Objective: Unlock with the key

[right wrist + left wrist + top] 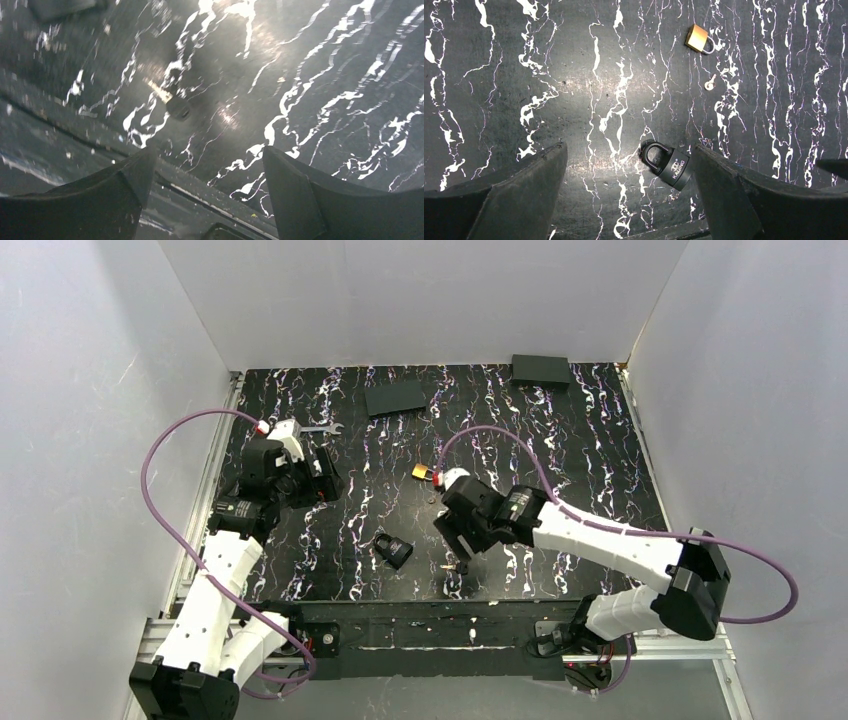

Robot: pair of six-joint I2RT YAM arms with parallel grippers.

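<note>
The key (177, 107), with a rounded black head and a short brass-coloured blade, lies on the black marbled mat near its front edge; it also shows in the top view (455, 566). My right gripper (208, 150) is open and empty, hovering just above and short of the key (458, 540). The black padlock (393, 551) lies on its side to the left of the key, its shackle closed (667, 165). My left gripper (629, 150) is open and empty, high over the mat's left side (315, 478).
A brass padlock (422, 472) lies mid-mat (699, 40), with a small all-silver key (710, 83) near it. A silver wrench (325, 428) lies behind my left gripper. Two flat black boxes (395, 397) (540, 370) sit at the back. White walls surround the mat.
</note>
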